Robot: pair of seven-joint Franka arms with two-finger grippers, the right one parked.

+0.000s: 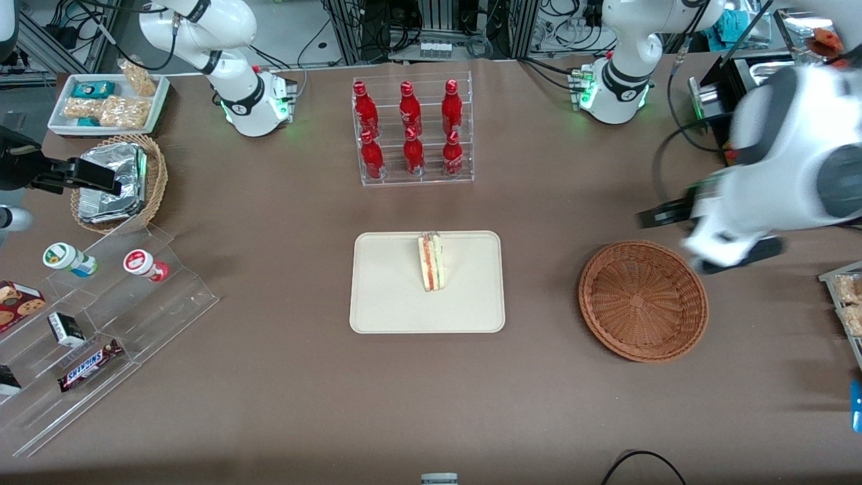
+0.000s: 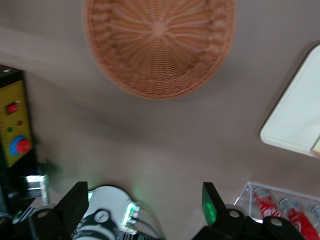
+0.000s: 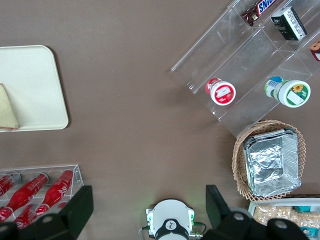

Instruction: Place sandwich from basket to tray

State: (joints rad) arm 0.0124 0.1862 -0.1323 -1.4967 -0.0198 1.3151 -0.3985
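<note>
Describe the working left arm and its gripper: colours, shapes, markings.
The left arm has glossy white rounded shells with dark grey joint bands; its round white base glows green. The gripper has two black fingers, wedge-tipped, wide apart, one reflecting green. It hangs above bare table near the basket.

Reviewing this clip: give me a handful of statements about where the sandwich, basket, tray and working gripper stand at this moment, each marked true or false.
1. The sandwich lies on the tray. True.
2. The basket holds a second sandwich. False: nothing lies in the basket.
3. The gripper is shut on the sandwich. False: its fingers are spread open and hold nothing.
4. The gripper is above the table near the basket, toward the working arm's end. True.
5. The rack of red bottles stands nearer to the front camera than the tray. False: it stands farther from it.
</note>
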